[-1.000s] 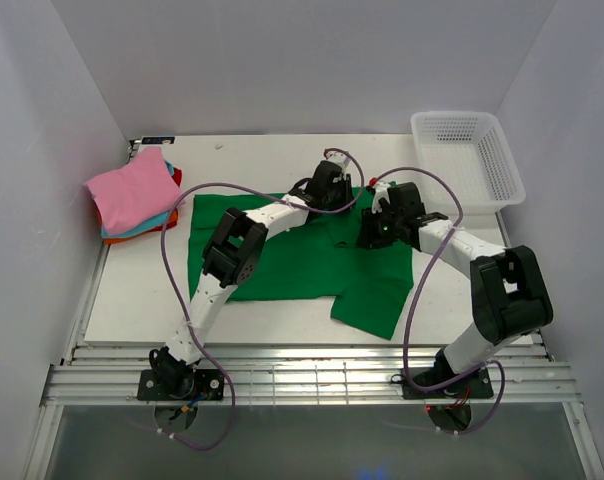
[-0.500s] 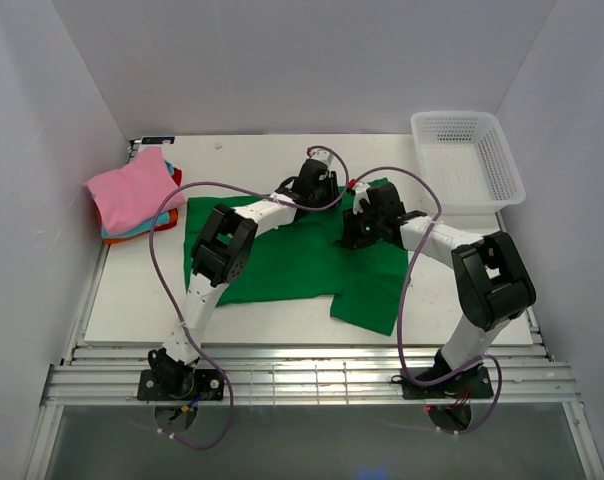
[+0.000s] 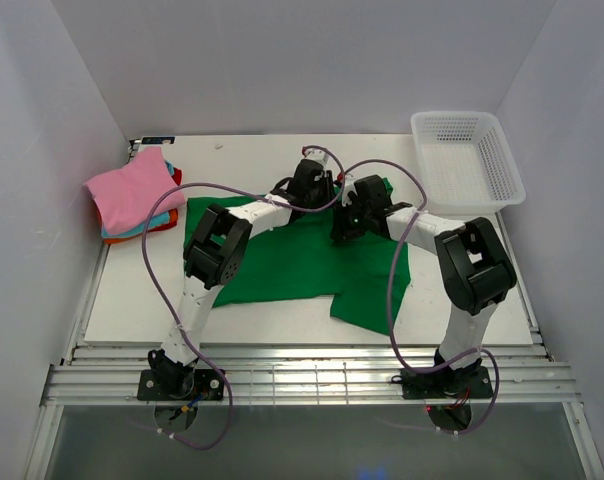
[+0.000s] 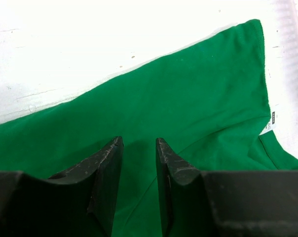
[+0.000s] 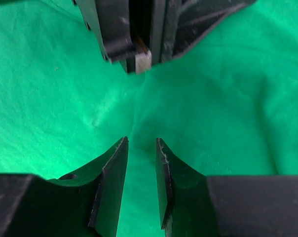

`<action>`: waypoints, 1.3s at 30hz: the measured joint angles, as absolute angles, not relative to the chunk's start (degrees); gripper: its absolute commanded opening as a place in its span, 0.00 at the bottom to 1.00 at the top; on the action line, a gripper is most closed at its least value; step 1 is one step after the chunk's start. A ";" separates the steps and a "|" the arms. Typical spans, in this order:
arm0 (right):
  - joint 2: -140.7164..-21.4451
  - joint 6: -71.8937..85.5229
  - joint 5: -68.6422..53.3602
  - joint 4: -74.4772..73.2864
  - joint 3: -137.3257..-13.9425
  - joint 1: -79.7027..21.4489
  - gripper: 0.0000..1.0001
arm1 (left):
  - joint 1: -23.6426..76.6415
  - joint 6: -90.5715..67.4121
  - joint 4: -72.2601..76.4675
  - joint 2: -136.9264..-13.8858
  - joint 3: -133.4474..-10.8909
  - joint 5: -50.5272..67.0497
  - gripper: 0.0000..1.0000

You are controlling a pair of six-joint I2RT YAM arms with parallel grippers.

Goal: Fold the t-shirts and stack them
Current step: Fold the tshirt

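Observation:
A bright green t-shirt (image 3: 282, 262) lies spread flat across the middle of the table. My left gripper (image 3: 314, 190) hovers over its far edge. In the left wrist view the gripper (image 4: 138, 144) is open by a narrow gap, and only green cloth (image 4: 188, 98) shows between the fingers. My right gripper (image 3: 339, 226) is close beside it, low over the shirt (image 5: 228, 98). It too is open (image 5: 141, 144), with nothing pinched. Folded t-shirts are stacked at the far left, pink (image 3: 132, 190) on top of teal and orange-red.
A white mesh basket (image 3: 467, 160) stands at the back right. The left gripper's black body (image 5: 134, 29) fills the top of the right wrist view, very near. A white label (image 4: 268, 127) shows at the shirt's edge. Bare white table (image 4: 90, 39) lies beyond the shirt.
Both grippers have slid slightly left over the green shirt. The right arm has swung in close to the left one. Both pairs of jaws have parted slightly.

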State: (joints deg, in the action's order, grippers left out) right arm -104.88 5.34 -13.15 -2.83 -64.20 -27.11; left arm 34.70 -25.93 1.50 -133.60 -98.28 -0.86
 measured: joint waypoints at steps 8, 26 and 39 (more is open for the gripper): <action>-107.87 4.91 -12.86 -2.83 -67.11 -27.88 0.35 | 34.04 -25.89 1.45 -133.60 -98.28 -0.84 0.43; -108.38 2.44 -7.44 -4.97 -67.64 -30.52 0.19 | 32.88 -25.91 1.52 -133.60 -98.26 0.40 0.43; -108.36 1.96 -6.57 -5.89 -67.61 -31.64 0.08 | 32.69 -26.39 1.23 -133.67 -98.26 2.35 0.43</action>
